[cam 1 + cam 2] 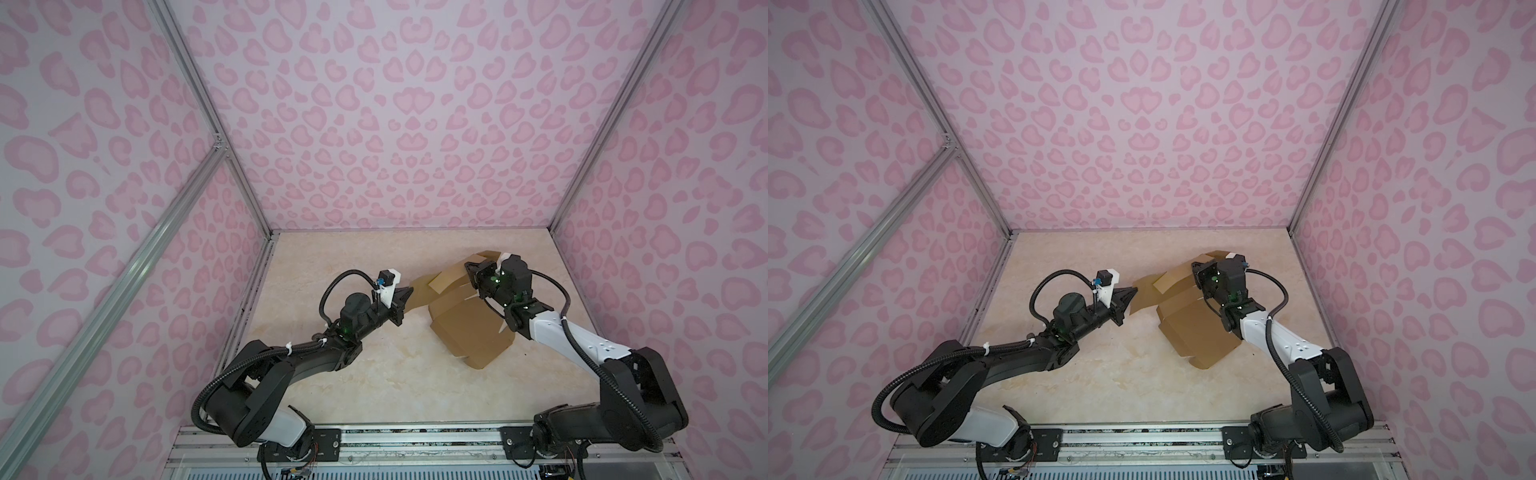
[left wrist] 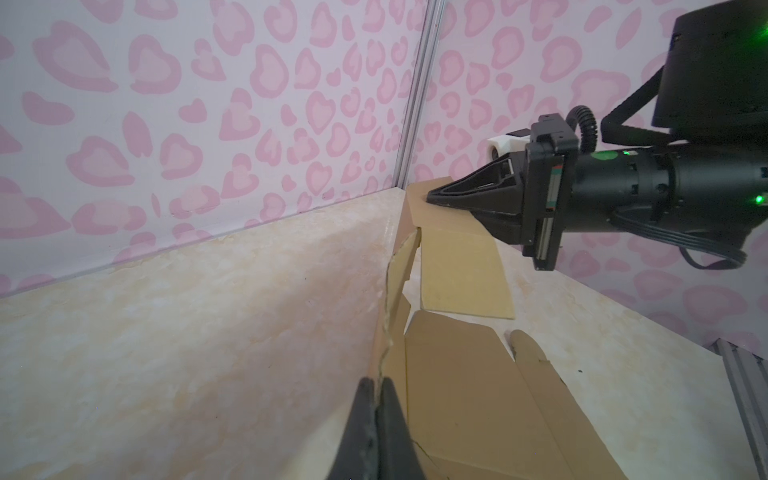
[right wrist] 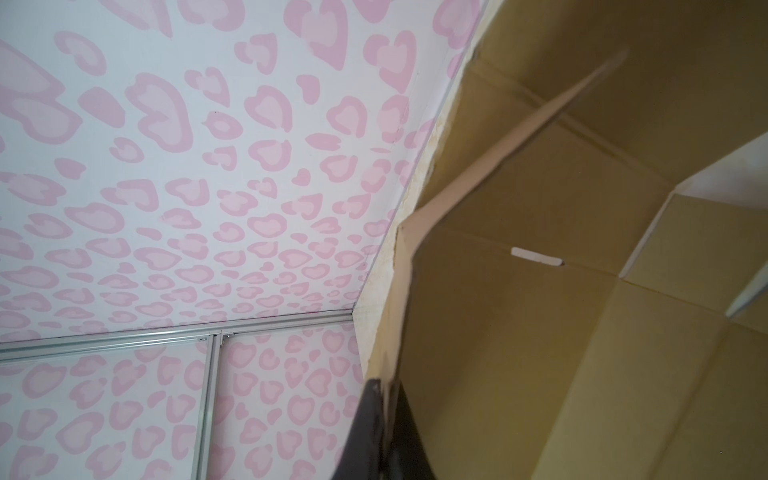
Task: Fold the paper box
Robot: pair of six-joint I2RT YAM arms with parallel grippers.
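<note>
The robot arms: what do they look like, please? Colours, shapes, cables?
The left arm and right arm are mostly black with white shell sections and green joint lights. A black ribbed cable hose loops along each. The left gripper and right gripper are black tapered wedges.

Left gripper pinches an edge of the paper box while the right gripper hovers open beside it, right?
No: the right gripper is shut on an edge of the paper box too, as the right wrist view shows. The left gripper does pinch one.
</note>
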